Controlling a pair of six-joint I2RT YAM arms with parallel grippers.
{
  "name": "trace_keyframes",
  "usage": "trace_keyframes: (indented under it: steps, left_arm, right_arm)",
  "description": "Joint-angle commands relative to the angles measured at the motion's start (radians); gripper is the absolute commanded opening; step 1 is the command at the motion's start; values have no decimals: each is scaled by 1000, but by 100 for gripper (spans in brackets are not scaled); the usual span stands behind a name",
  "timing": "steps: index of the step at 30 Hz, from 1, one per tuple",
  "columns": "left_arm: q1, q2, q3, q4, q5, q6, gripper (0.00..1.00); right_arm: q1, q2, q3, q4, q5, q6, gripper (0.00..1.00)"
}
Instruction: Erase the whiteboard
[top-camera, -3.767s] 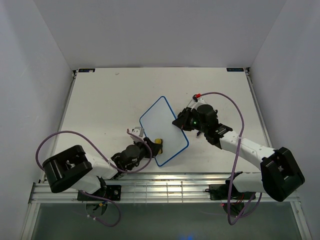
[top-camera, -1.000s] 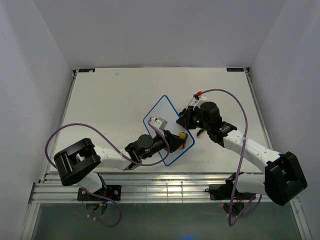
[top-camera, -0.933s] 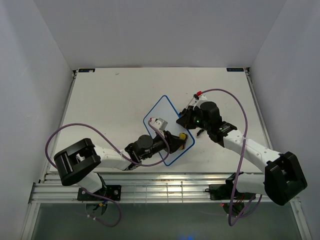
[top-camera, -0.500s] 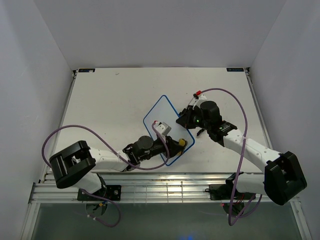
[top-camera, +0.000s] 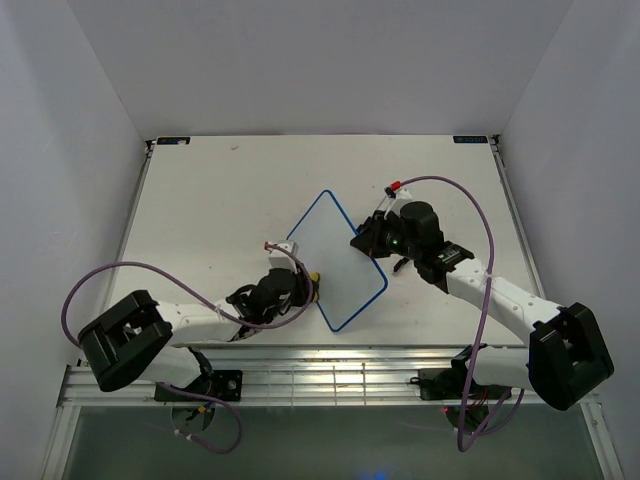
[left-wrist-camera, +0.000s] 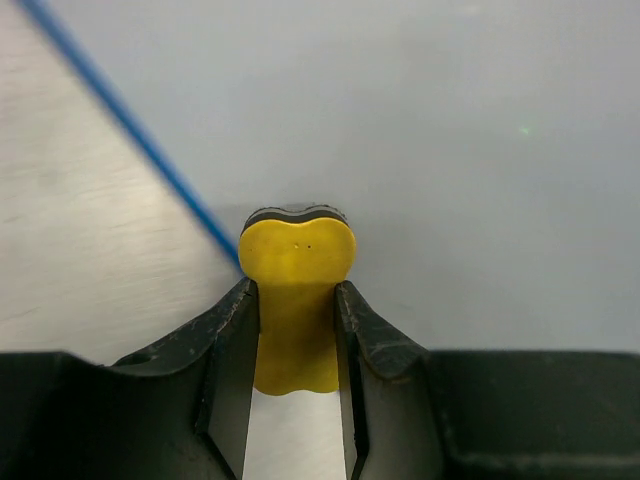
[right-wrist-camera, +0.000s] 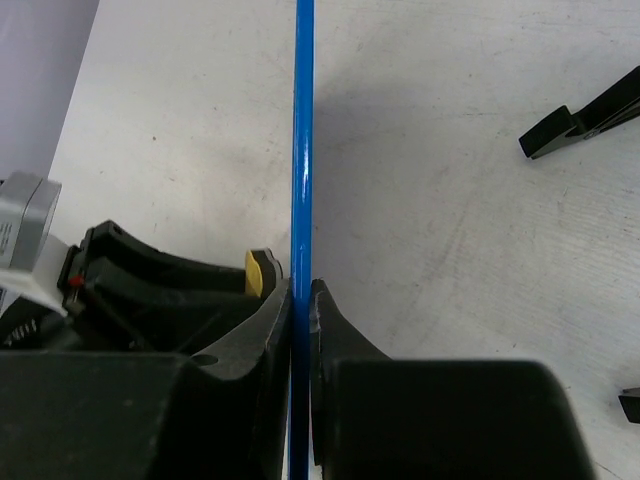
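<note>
The whiteboard (top-camera: 338, 258), white with a thin blue frame and no marks showing, stands tilted near the table's middle. My right gripper (top-camera: 365, 243) is shut on its right edge; the right wrist view shows the blue frame (right-wrist-camera: 302, 150) edge-on between the jaws. My left gripper (top-camera: 305, 285) is shut on the small yellow eraser (top-camera: 315, 276), at the board's lower left edge. In the left wrist view the eraser (left-wrist-camera: 296, 275) has its black pad against the board face (left-wrist-camera: 420, 150), beside the blue frame (left-wrist-camera: 130, 125).
Black board feet (right-wrist-camera: 585, 120) show in the right wrist view on the table to the right of the board. Purple cables loop from both arms. The metal rail (top-camera: 330, 375) runs along the near edge.
My left gripper has pulled back left with the eraser, from the board's right part to its lower left edge. The board has shifted slightly. The right gripper still holds it.
</note>
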Motion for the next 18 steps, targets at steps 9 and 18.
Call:
trace_keyframes:
  steps: [9, 18]
  left_arm:
    - [140, -63, 60, -563, -284, -308, 11]
    - [142, -6, 136, -701, -301, -325, 33]
  right_arm:
    - [-6, 38, 133, -69, -3, -183, 8]
    - [-4, 102, 318, -316, 30, -339, 8]
